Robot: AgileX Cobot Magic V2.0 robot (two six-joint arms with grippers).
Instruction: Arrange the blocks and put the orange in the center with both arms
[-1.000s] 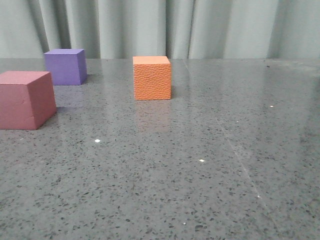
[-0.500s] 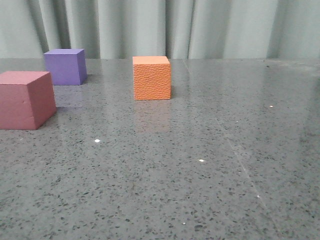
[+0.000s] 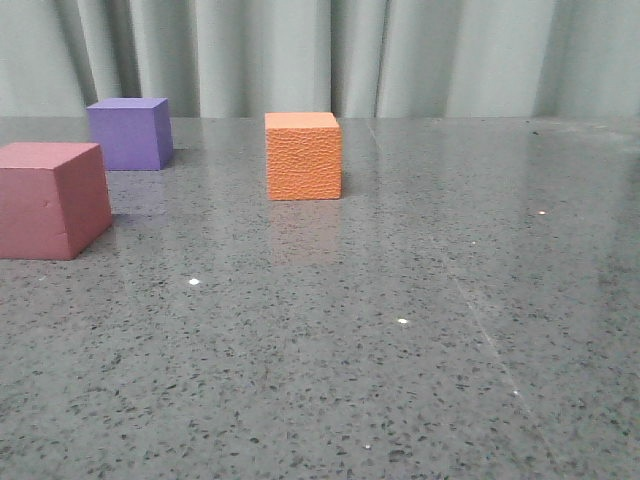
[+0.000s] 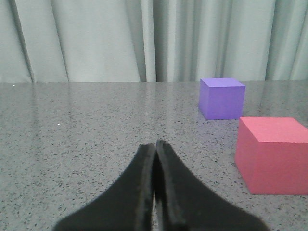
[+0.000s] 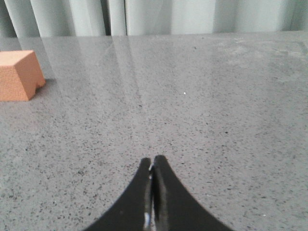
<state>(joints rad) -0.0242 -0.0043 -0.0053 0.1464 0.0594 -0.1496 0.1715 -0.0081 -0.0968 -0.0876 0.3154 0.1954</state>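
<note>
Nothing has shifted; pebbled orange cube (image 3: 303, 156) sits upright; left gripper (image 4: 155, 147) and right gripper (image 5: 152, 161) clenched empty.

Nothing to read here: the purple cube (image 3: 129, 133), pink-red cube (image 3: 52, 199) and orange cube (image 3: 303, 156) look blank, as far as these views show.

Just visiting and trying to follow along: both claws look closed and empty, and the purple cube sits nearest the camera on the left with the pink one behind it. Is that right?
Not quite. In the front view the pink cube is nearest on the left, and the purple cube sits behind it. The rest holds: the left claw and right claw are both closed and empty.
</note>
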